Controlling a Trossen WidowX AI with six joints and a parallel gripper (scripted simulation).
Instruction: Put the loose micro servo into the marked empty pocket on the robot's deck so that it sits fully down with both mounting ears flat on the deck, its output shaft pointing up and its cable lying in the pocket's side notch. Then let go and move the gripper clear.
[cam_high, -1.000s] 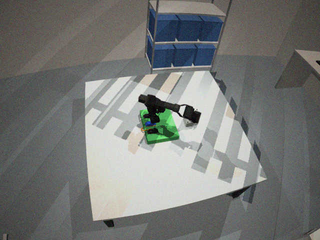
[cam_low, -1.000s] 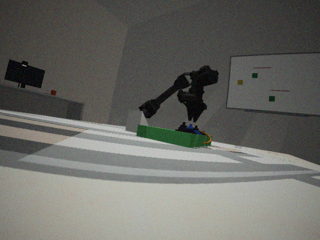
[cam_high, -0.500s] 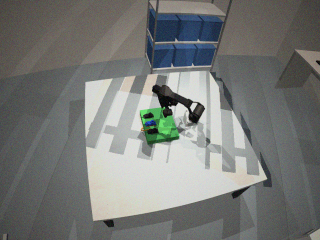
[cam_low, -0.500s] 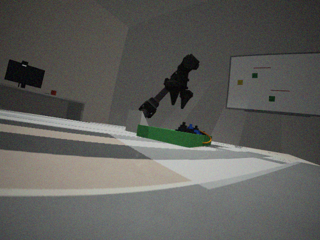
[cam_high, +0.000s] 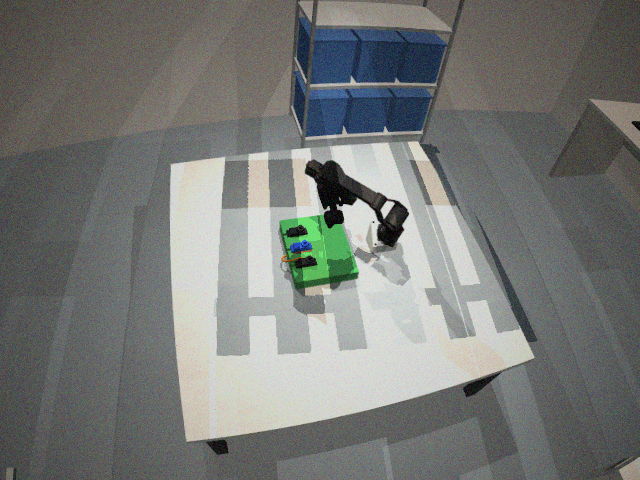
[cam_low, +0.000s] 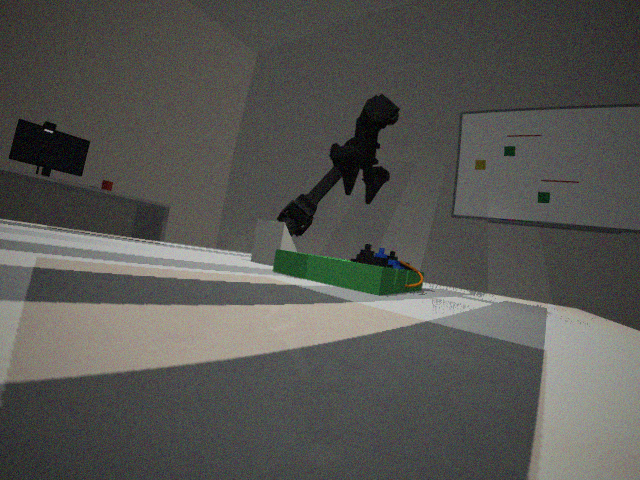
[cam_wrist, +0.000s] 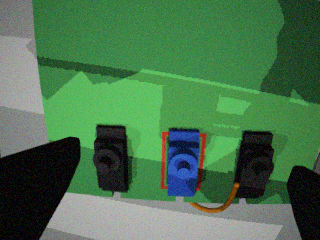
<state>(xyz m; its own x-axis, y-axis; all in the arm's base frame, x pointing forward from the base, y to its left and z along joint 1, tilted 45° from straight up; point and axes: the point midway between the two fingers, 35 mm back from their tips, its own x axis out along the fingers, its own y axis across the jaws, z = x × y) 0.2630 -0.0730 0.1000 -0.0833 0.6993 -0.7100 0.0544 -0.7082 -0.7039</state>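
Note:
The blue micro servo (cam_high: 301, 246) (cam_low: 381, 252) (cam_wrist: 183, 182) sits inside the red pocket outline (cam_wrist: 163, 160) on the green deck (cam_high: 339, 250) (cam_low: 330, 274) (cam_wrist: 150, 30). Its output shaft points up, and it stands about level with its black neighbours. Its ears look flat, but full seating is hard to judge. The orange cable (cam_high: 290, 258) (cam_low: 421, 279) (cam_wrist: 214, 210) leaves by the deck edge and loops towards a black servo; its run in the notch is unclear. My gripper (cam_low: 358, 197) (cam_wrist: 186, 163) is wide open and empty, well above the servos.
Black servos (cam_high: 296, 231) (cam_wrist: 111, 175) (cam_wrist: 254, 175) stand on both sides of the blue one. A pale block (cam_high: 376, 238) (cam_low: 266, 240) stands beside the deck near the arm's base. A shelf with blue bins (cam_high: 330, 56) is behind the table.

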